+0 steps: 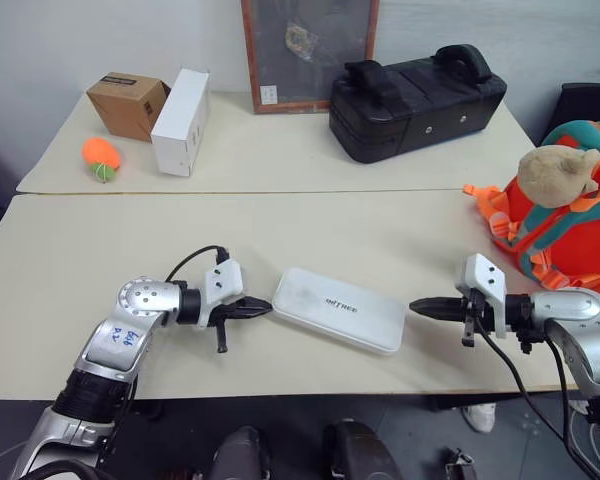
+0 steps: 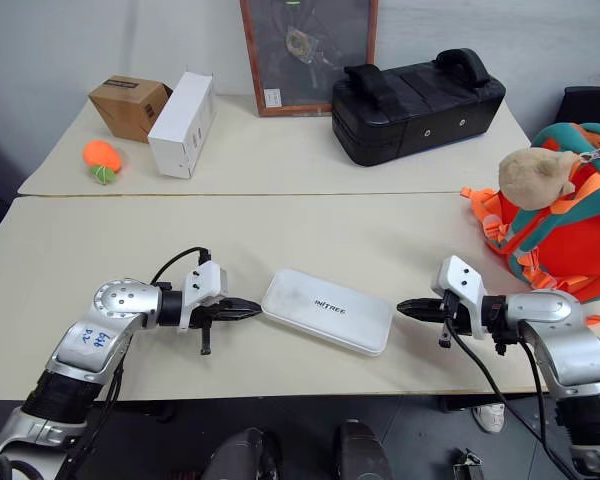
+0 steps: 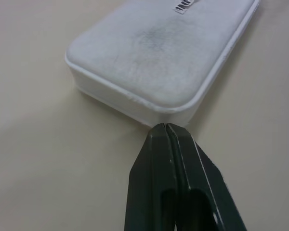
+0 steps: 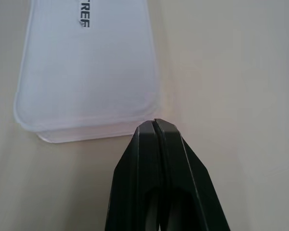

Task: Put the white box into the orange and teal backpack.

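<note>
The flat, long white box with rounded corners [image 1: 339,309] lies on the cream table [image 1: 100,250], near its front edge, set slightly askew between the two arms. Its top is smooth with a faint grey smudge towards the left end and small dark lettering near the middle; a raised lip runs around the lid edge. The left pincer [image 1: 261,310] has its black fingers pressed together, holding nothing, with the tip just at the box's left short end; contact cannot be confirmed. The right pincer [image 1: 418,305] is likewise pressed together and holds nothing, its tip just beside the box's right end with a small gap visible. The soft orange backpack with teal trim [image 1: 565,235] sits at the table's right edge, well apart from the box, with a tan plush toy [image 1: 552,172] on top.
</note>
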Action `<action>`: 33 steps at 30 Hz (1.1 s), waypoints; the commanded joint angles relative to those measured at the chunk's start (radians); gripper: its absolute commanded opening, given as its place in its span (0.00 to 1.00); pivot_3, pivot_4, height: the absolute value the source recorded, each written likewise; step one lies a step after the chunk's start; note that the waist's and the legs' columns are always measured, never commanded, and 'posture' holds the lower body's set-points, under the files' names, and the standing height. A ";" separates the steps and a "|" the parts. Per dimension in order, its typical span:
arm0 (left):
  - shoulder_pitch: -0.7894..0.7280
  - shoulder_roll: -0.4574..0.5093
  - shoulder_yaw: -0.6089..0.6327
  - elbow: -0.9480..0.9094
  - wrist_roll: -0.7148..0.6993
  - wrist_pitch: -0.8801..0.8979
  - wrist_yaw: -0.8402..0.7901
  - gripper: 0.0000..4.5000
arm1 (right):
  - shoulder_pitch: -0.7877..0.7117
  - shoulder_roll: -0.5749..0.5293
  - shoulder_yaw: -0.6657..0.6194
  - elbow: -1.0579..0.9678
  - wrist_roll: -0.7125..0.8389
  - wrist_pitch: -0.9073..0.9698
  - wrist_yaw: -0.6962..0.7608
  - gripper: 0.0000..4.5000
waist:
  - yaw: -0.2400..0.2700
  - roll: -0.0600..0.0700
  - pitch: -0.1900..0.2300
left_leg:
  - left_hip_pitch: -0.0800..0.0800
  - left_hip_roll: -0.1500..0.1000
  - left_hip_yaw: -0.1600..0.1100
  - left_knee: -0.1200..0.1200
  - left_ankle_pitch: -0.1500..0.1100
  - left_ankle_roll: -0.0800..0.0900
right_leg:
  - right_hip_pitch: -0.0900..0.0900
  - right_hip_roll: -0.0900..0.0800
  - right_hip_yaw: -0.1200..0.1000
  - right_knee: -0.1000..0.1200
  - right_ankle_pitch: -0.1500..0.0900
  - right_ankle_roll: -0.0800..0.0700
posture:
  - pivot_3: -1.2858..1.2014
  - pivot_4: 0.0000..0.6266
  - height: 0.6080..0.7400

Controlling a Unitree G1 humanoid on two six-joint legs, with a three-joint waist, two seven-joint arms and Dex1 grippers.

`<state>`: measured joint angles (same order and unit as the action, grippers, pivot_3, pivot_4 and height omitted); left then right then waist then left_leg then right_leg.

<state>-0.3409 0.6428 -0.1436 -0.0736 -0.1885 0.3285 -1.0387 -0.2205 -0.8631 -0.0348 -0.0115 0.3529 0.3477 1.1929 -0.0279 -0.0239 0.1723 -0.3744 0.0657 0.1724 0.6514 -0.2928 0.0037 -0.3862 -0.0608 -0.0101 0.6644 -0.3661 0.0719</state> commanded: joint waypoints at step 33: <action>-0.024 0.014 0.067 0.009 -0.057 0.151 0.045 0.00 | -0.093 -0.032 0.013 0.120 -0.062 -0.103 0.065 0.00 | -0.001 0.001 0.000 | 0.000 0.000 0.001 0.000 0.000 0.000 | -0.001 0.000 0.001 0.000 0.000 0.000 | 0.52 0.24 1.00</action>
<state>-0.3650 0.6494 -0.1268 -0.0647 -0.2114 0.4315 -1.0185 -0.3133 -0.8695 0.0009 0.1114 0.2891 0.2668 1.2383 -0.0288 -0.0233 0.1726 -0.3748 0.0656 0.1730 0.6516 -0.2926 0.0034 -0.3873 -0.0608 -0.0096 0.6646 -0.3661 0.0721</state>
